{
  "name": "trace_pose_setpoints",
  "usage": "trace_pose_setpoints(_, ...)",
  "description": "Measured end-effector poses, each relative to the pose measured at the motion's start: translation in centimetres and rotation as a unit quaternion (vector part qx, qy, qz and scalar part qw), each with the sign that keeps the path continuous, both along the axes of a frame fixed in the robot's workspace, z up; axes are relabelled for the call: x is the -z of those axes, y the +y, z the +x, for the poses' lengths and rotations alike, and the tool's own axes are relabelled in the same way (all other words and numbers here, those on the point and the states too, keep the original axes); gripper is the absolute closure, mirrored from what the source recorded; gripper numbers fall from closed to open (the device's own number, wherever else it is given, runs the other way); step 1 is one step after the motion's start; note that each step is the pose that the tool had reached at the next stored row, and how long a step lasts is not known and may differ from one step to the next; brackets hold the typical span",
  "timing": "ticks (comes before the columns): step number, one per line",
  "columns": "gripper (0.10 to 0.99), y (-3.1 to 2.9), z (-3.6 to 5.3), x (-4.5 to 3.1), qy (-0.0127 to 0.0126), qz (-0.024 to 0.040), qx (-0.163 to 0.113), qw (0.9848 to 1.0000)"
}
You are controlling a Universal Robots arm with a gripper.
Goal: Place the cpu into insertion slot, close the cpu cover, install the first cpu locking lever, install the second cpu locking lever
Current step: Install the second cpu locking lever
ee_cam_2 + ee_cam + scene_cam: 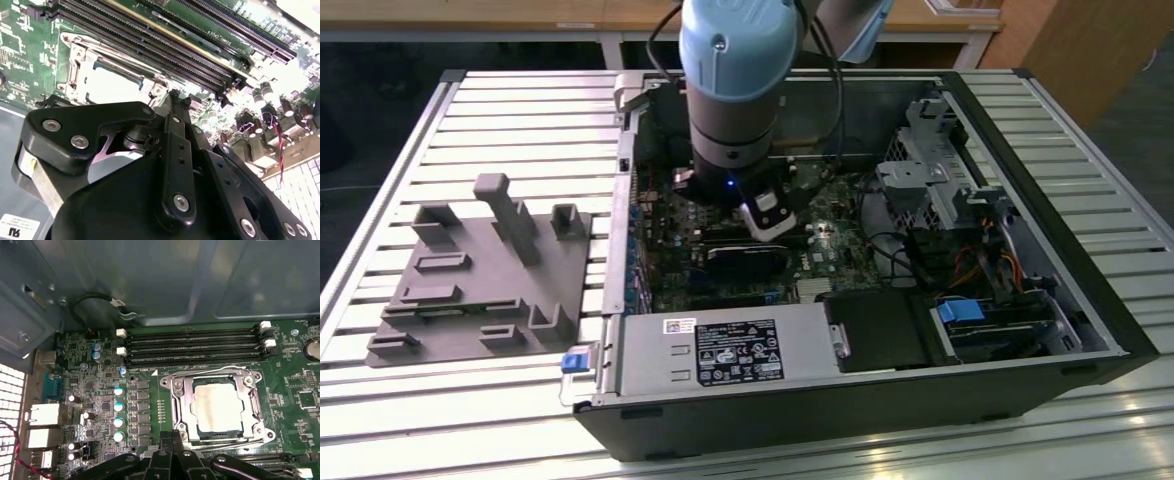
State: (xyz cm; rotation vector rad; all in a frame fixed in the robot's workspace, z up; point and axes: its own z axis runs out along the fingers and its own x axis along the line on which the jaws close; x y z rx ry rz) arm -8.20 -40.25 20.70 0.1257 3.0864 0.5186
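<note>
The cpu [217,407], a pale beige-silver square, lies flat in the insertion slot [220,432] on the green board. The silver cpu cover [178,405] lies down around it as a frame. Thin lever rods [205,373] run along the frame's sides; I cannot tell whether they are latched. My gripper [172,434] hovers just beside the socket's edge, fingers shut together with nothing between them. In the second wrist view the gripper [174,96] points at the cover [75,55] and cpu [107,85]. In the exterior view the gripper [767,225] reaches down inside the open computer case.
Long black memory slots [190,347] run right beside the socket. Capacitors [118,405] and rear ports [42,415] stand on its other side. The case holds a power supply [720,350] and drive cage [941,170]. A grey fixture [480,270] sits on the slatted table at the exterior view's left.
</note>
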Motion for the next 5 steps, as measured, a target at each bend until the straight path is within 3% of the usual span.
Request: trace_pose_setpoints(5, 0.98, 0.01, 0.01, -0.25, -0.0001, 0.0023, 0.0, 1.0)
